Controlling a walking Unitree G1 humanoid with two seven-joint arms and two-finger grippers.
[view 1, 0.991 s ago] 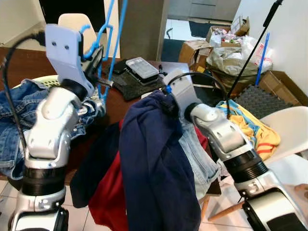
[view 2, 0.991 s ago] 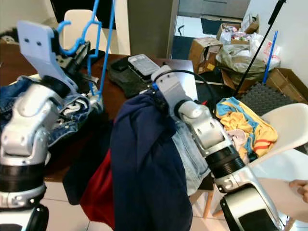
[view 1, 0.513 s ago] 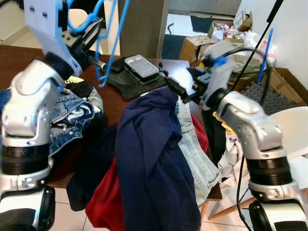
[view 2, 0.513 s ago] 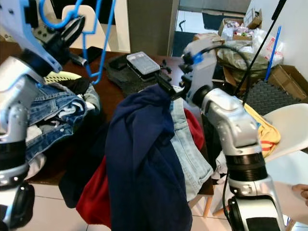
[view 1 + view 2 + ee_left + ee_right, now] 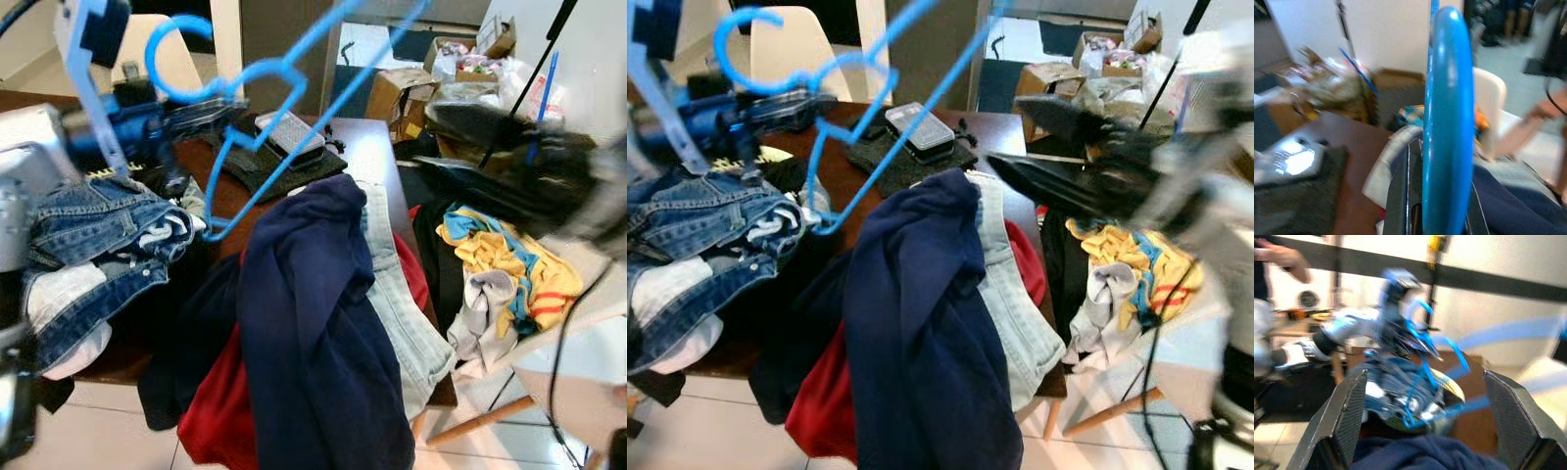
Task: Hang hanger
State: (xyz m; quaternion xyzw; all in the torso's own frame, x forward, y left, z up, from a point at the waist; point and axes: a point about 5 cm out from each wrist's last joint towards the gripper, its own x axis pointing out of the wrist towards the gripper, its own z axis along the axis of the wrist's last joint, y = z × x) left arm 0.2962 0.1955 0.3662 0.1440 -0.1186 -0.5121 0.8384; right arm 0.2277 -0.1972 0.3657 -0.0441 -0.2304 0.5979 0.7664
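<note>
Up left, left end effector [image 5: 181, 106] clamps blue hanger [image 5: 284, 73]; right end effector [image 5: 1019, 137] spread wide.

Heaped at frame centre over the table [image 5: 364, 147] edge, a jacket [image 5: 313, 323]; jeans [image 5: 88, 235] at left, hanger [image 5: 265, 108] above them, boxes [image 5: 402, 93] upper right, clothes pile [image 5: 500, 264] on chair at right

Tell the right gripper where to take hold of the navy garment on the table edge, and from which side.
Judged best: pinch the navy garment at its bunched top fold, coming from above on the robot's right. That ridge stands highest on the pile, so the right gripper, fingers apart, can close across it. The left gripper holds the blue hanger.
</note>
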